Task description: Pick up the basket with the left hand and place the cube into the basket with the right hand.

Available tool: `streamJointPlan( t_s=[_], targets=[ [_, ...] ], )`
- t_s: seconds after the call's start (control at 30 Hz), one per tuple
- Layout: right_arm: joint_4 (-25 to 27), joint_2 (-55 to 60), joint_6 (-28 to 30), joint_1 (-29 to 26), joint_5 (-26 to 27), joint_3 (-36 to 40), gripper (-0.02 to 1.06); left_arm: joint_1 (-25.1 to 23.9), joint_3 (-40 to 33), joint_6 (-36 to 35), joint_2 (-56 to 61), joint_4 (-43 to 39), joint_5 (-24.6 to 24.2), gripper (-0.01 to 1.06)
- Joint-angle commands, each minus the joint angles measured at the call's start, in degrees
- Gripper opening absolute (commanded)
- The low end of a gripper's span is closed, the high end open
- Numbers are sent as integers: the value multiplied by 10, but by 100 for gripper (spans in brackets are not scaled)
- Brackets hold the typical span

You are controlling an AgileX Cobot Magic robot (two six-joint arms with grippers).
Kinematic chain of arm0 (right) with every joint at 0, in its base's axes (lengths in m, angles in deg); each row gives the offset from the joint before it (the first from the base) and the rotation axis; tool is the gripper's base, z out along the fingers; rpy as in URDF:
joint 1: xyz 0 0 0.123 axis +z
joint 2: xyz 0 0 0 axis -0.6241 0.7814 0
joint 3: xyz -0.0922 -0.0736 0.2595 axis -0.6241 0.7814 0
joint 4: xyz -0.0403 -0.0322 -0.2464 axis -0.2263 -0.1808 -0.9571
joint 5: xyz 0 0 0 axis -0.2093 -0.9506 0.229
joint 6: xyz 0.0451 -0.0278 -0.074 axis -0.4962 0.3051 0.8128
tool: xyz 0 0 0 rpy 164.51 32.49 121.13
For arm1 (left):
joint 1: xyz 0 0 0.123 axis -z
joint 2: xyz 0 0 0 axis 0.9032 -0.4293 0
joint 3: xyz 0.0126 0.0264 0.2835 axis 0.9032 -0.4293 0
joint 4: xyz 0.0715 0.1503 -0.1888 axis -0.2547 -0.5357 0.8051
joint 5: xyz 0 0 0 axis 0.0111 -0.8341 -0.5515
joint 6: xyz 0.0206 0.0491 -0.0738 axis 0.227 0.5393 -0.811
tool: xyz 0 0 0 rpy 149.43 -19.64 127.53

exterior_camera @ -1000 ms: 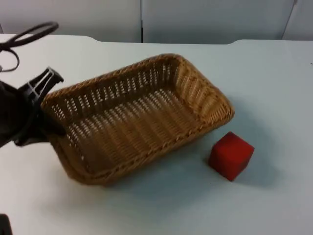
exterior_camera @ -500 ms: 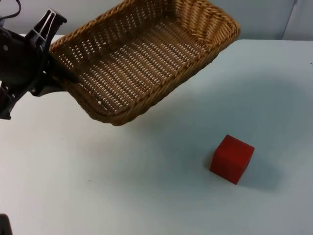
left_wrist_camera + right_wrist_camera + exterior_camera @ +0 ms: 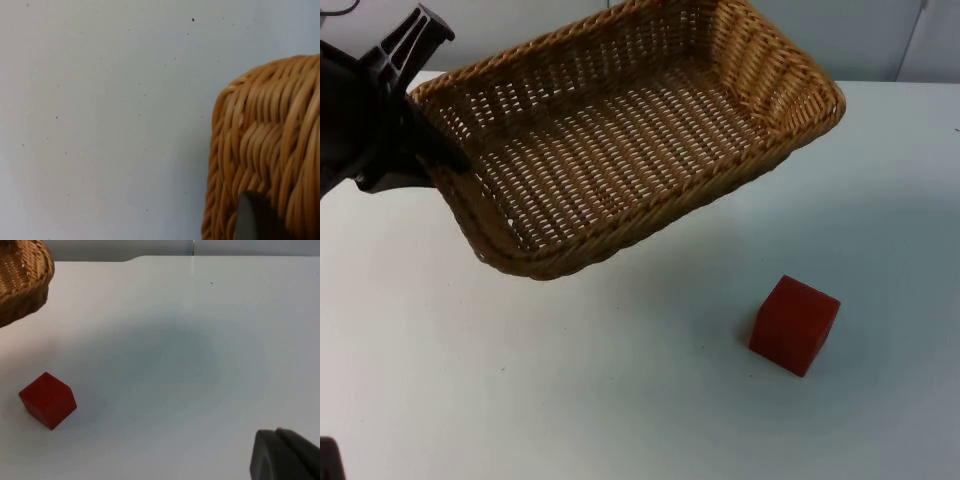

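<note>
Basket (image 3: 620,130): woven wicker, rigid and probably light, raised off the table and tilted, left gripper (image 3: 420,150) clenched on its short-end rim. Cube (image 3: 794,324): red, solid, flat-sided, resting on the table below and apart from the basket's far corner; opposite faces likely suit a pinch. Right gripper (image 3: 280,457): well apart from the cube, finger state cannot be told.

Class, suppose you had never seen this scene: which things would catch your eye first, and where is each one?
First comes the big wicker basket, tilted in the air above the white table, with the left claw shut on its rim at the near-left end. Next comes the red cube, sitting alone on the table, apart from the basket and nearer the camera.
</note>
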Motion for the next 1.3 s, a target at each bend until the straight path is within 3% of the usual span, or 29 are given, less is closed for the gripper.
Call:
streamJointPlan(
  t_s=[0.0, 1.27],
  targets=[
    [-4, -1, -1, 0, 6, 3, 0, -2, 3, -8, 19, -24, -22, 0],
    [-6, -1, -1, 0, 6, 3, 0, -2, 3, -8, 20, -24, -36, 0]
  ],
)
